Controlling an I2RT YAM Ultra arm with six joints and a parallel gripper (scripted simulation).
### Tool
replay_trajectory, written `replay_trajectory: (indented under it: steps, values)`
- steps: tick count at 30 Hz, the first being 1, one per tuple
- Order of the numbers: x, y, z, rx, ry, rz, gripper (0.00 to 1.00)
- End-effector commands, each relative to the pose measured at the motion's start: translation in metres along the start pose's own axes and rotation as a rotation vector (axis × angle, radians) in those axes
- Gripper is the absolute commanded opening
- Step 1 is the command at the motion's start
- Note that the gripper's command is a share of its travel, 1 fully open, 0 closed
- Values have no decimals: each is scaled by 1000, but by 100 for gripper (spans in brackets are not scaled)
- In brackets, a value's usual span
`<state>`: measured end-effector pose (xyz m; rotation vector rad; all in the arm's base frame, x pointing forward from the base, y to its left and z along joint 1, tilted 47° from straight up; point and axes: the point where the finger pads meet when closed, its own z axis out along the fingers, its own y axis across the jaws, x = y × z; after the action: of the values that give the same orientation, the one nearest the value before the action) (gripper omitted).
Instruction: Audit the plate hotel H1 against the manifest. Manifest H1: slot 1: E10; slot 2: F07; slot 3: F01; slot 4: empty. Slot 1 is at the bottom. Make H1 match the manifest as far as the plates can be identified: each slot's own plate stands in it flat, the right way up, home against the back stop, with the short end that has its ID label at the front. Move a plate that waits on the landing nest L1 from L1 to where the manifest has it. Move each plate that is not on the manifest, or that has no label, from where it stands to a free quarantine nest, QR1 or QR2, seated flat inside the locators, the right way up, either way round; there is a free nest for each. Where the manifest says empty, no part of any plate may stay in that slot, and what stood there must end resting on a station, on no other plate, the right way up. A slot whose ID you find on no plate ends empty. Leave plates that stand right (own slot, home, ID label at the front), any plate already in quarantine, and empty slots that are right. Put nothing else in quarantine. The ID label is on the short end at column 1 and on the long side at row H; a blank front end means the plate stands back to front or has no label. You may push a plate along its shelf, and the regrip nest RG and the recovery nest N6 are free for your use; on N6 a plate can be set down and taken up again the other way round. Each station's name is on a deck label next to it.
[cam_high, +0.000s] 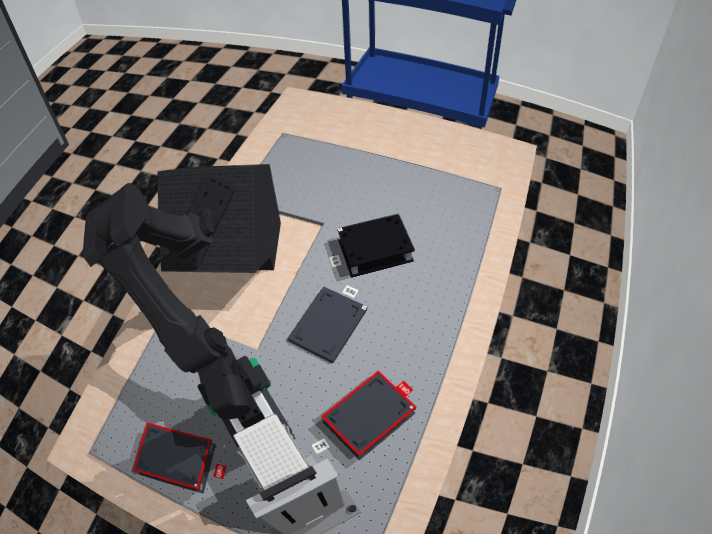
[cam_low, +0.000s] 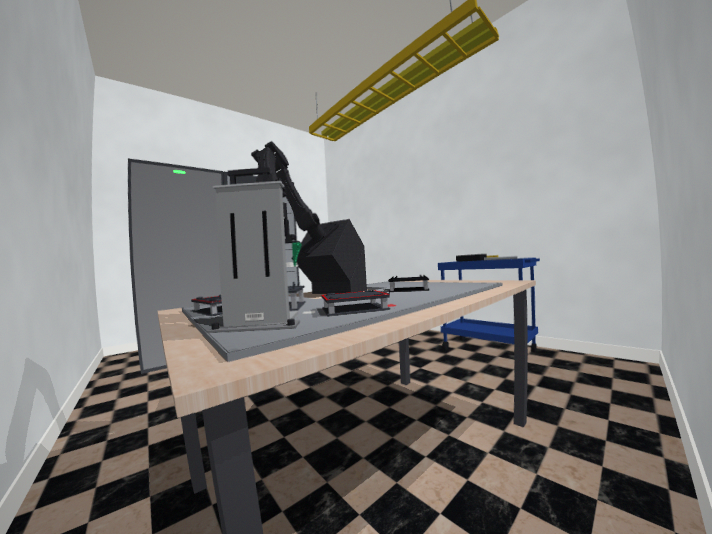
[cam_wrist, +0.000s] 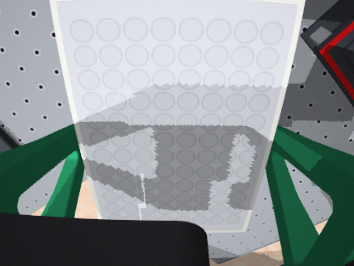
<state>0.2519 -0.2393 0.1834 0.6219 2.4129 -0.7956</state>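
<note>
My gripper (cam_high: 238, 396) (cam_low: 295, 252) (cam_wrist: 175, 133) is shut on a white well plate (cam_high: 263, 405) (cam_wrist: 180, 102), held by its long sides in front of hotel H1 at about mid height. Its well side faces down; its ID label is not readable. Another white well plate (cam_high: 270, 451) sits high in H1 (cam_high: 304, 505) (cam_low: 253, 252), sticking out toward the arm. H1's lower slots are hidden. Quarantine nest QR1 (cam_high: 368, 413) (cam_low: 356, 296), quarantine nest QR2 (cam_high: 172, 456), recovery nest N6 (cam_high: 327, 324) and landing nest L1 (cam_high: 376, 244) (cam_low: 408, 278) hold no plate.
The red-rimmed nests flank H1 on both sides. The H1 deck label (cam_high: 320, 446) lies beside the tower. The black arm pedestal (cam_high: 218, 218) (cam_low: 333, 258) stands at the worktable's cutout. I cannot make out nest RG. A blue cart (cam_high: 422, 86) (cam_low: 488, 330) stands beyond the table.
</note>
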Motion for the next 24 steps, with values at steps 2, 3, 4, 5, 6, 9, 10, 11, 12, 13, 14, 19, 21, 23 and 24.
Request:
replay_trajectory:
  steps: [2,3,4,5,6,9,10,11,12,13,14,19,21,23,24]
  values:
    - [-18,-5,-16,5,-64,17,87]
    - [-18,-5,-16,5,-64,17,87]
    - [-18,-5,-16,5,-64,17,87]
    - [-18,-5,-16,5,-64,17,87]
    - [-18,-5,-16,5,-64,17,87]
    - [-18,-5,-16,5,-64,17,87]
    - [-18,-5,-16,5,-64,17,87]
    - [-15,-5,-19,7,-54,16,87]
    - [-15,-5,-22,7,-54,16,87]
    - [-15,-5,-24,7,-54,16,87]
    - [-15,-5,-24,7,-54,16,87]
    - [-14,-5,-35,6,-54,17,87]
    - [-14,-5,-41,6,-54,17,87]
    - [-13,-5,-46,6,-54,17,87]
    - [-13,-5,-49,6,-54,17,87]
